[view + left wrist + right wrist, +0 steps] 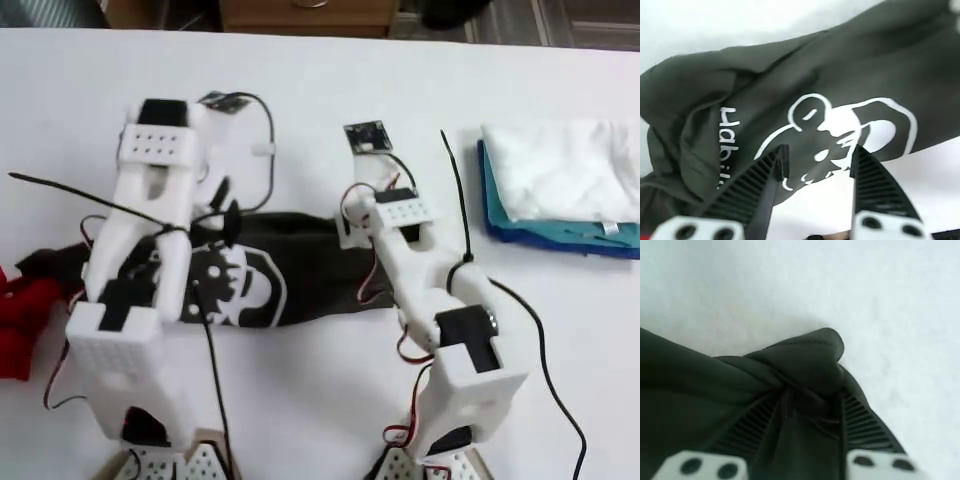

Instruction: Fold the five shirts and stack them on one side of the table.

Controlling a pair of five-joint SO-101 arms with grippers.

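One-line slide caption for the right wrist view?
Right tool pinches a bunched edge of the dark shirt, white table behind.

Parted jaws hang over the dark shirt (840, 65).

five shirts on one table (320, 90): one dark printed shirt (300, 265), one red shirt (20, 320), and three stacked (a white shirt (565, 170), a teal shirt (545, 230), a blue shirt (487, 200)). two robot arms: one left arm (140, 230), one right arm (420, 270).
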